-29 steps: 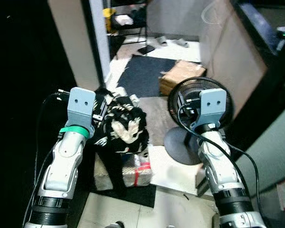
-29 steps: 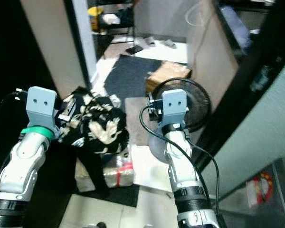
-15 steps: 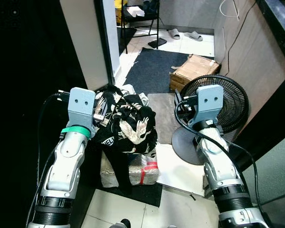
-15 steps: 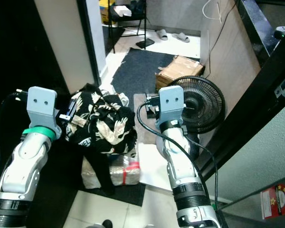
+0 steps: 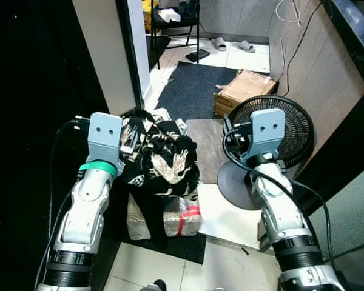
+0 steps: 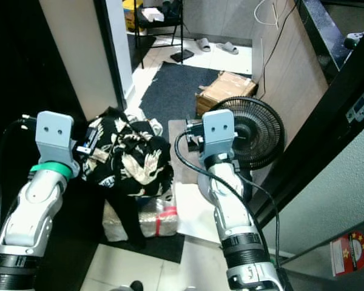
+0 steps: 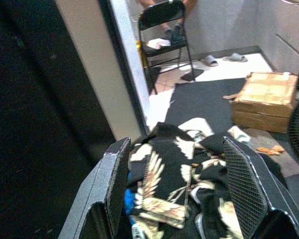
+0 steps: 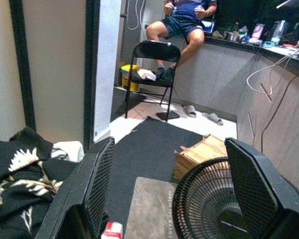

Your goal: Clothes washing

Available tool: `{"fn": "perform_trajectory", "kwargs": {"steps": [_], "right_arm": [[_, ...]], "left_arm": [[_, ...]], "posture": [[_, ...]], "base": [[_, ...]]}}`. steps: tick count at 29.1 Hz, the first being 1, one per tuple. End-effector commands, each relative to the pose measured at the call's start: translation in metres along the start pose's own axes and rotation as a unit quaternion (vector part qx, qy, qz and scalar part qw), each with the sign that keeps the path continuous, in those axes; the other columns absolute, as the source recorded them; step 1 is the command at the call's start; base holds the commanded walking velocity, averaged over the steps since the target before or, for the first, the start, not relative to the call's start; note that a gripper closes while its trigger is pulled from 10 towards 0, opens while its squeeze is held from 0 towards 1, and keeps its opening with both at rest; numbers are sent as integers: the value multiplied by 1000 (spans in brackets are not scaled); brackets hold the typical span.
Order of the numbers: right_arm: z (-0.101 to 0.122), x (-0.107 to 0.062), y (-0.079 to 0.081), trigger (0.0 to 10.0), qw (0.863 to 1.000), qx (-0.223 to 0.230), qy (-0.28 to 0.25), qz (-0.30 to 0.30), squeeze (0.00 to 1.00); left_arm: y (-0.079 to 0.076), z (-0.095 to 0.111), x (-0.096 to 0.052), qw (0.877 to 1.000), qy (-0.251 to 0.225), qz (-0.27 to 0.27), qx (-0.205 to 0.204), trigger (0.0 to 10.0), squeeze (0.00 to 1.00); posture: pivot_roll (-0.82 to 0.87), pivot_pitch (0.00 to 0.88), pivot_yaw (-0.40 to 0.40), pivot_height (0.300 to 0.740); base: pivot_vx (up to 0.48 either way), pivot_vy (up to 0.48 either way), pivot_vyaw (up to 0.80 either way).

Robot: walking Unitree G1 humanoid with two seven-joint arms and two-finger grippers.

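Tiled floor (image 5: 170, 267) ran out through a doorway toward a dark rug (image 5: 191, 91), with a cardboard box (image 5: 239, 91) on the rug's far corner. Black standing fan (image 5: 273, 130) stood against the right-hand wall, just beside the right forearm.

Left hand (image 7: 182, 194) was raised at chest height, forearm angled up from the elbow, a green band at the wrist. Its two black fingers (image 7: 244, 184) stood wide apart with the black bird-print garment (image 5: 161, 157) bunched between and ahead of them; whether either pad touched the cloth could not be told. The garment sat heaped on a wrapped bundle (image 5: 170, 215) on the floor, one dark sleeve hanging down the bundle's front.

Right hand (image 8: 172, 199) was held up at matching height, well apart from the garment, fingers (image 8: 102, 174) spread wide and gripping nothing, aimed over the fan toward the rug.

Beyond the rug: a black folding chair (image 8: 152, 69), a pair of slippers (image 8: 202, 113) on pale tile, and a person seated on a desk (image 8: 224, 47) with feet on the chair. Pale door jamb (image 5: 109, 54) rose at left, darkness beside it.
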State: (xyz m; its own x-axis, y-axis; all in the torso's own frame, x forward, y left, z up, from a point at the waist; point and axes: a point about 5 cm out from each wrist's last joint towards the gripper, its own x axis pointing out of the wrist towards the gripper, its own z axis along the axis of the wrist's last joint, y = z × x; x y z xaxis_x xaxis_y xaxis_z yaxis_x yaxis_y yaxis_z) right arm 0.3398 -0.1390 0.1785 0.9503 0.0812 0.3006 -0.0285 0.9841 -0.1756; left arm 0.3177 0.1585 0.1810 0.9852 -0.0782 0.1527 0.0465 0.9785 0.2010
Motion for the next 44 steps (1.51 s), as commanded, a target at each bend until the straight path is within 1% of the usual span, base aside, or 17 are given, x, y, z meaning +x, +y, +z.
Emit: {"fn": "perform_trajectory", "kwargs": {"steps": [1, 5, 9, 10, 11, 15, 22, 26, 27, 30, 37, 40, 44], "right_arm": [[-4, 0, 4, 10000, 1000, 3, 11, 4, 0], [-4, 0, 3, 10000, 1000, 6, 12, 3, 0], [-4, 0, 2, 10000, 1000, 11, 13, 1, 0], [-4, 0, 2, 10000, 1000, 11, 13, 1, 0], [-3, 0, 3, 10000, 1000, 20, 9, 0, 0], [-3, 0, 3, 10000, 1000, 20, 8, 1, 0], [-2, 0, 4, 10000, 1000, 10, 7, 3, 0], [-3, 0, 4, 10000, 1000, 6, 9, 2, 0], [-3, 0, 4, 10000, 1000, 15, 11, 1, 0], [-4, 0, 3, 10000, 1000, 22, 11, 0, 0], [-5, 0, 2, 10000, 1000, 23, 14, 0, 0], [-6, 0, 2, 10000, 999, 28, 21, -1, 0], [-6, 0, 1, 10000, 1000, 24, 20, -3, 0]], "left_arm": [[1, -5, -1, 1000, 12, 3, 5, 10000, 0], [1, -5, -1, 1000, 12, 3, 5, 10000, 0], [0, -5, -1, 1000, 11, 2, -6, 10000, 0], [0, -5, -1, 1000, 11, 2, -6, 10000, 0], [0, -6, -1, 1000, 15, 4, 2, 10000, 0], [0, -3, 0, 1000, 5, 5, -3, 10000, 0], [1, -3, 0, 1000, 6, 8, 0, 10000, 0], [1, -3, 1, 1000, 5, 7, -1, 10000, 0], [0, -3, 1, 1000, 5, 6, -1, 10000, 0], [0, -3, 1, 1000, 4, 5, -2, 10000, 0], [-1, -3, 1, 1000, 4, 4, -4, 10000, 0], [-1, -5, 1, 1000, 11, 4, -8, 10000, 0], [-2, -5, 1, 1000, 13, 3, -8, 10000, 0]], "posture": [[19, 7, 40, 740], [20, 9, 40, 740], [21, 11, 39, 740], [21, 11, 39, 740], [22, 12, 39, 740], [20, 13, 39, 740], [22, 13, 39, 740], [21, 13, 39, 740], [20, 14, 40, 740], [20, 13, 40, 740], [18, 15, 40, 740], [18, 15, 40, 740], [18, 15, 40, 740]], "base": [[0, 0, 631], [0, 0, 631], [0, 0, 483], [0, 0, 444], [0, 0, 0], [281, 0, 0], [426, 0, 0], [435, 0, 800], [439, 0, 0], [439, 0, 0], [437, 0, 0], [84, 0, -800], [0, 0, -800]]}}
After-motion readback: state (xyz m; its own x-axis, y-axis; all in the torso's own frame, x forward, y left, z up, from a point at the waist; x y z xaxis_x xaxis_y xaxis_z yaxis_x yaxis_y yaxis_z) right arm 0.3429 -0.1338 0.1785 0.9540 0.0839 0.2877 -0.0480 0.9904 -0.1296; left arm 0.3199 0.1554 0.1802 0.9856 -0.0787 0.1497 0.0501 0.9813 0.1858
